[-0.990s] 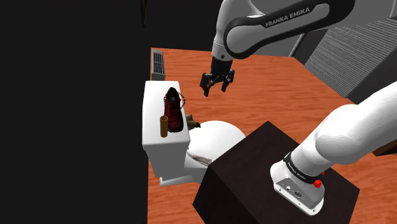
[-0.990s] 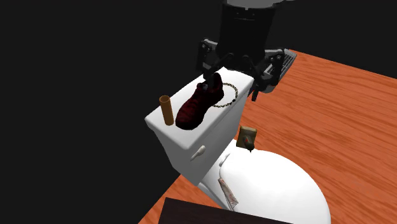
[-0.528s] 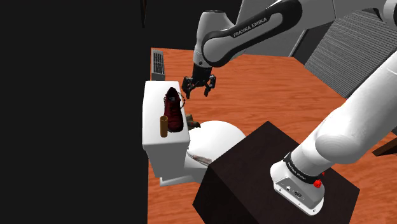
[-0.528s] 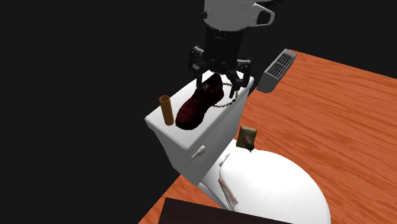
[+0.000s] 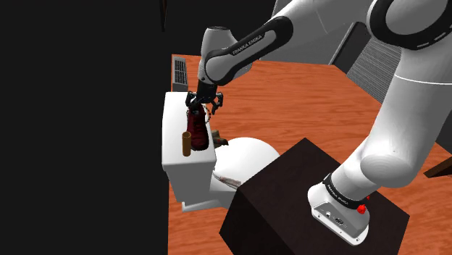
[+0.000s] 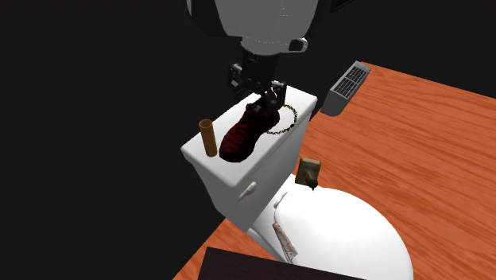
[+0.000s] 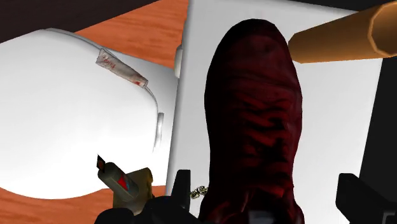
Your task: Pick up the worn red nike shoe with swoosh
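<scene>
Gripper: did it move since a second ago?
Yes. In the shoulder view the gripper went left and down, from over the floor to the shoe on the toilet tank.

The shoe [image 6: 246, 134] is dark red, almost maroon, with a mottled, worn-looking upper and a raised ankle collar. It stands upright on its sole on the white toilet tank lid [image 6: 274, 149]. In the second exterior view it sits just left of centre, toe toward the lower left and heel toward the upper right. In the shoulder view it lies left of centre, toe pointing down the frame.
</scene>
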Controlling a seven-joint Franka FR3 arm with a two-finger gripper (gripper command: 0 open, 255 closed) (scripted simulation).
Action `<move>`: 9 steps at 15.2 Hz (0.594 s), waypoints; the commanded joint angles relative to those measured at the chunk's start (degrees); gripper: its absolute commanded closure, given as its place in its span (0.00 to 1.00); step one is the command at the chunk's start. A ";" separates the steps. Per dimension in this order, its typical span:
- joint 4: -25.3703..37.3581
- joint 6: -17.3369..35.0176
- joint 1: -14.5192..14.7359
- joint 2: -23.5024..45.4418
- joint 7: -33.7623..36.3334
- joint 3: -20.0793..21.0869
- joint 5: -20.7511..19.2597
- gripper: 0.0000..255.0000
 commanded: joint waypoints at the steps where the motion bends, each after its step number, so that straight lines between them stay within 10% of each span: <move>1: 2.89 1.14 0.43 3.53 1.24 -0.45 -0.33 0.00; 9: 2.51 5.69 1.01 7.77 1.45 -1.13 -1.28 0.00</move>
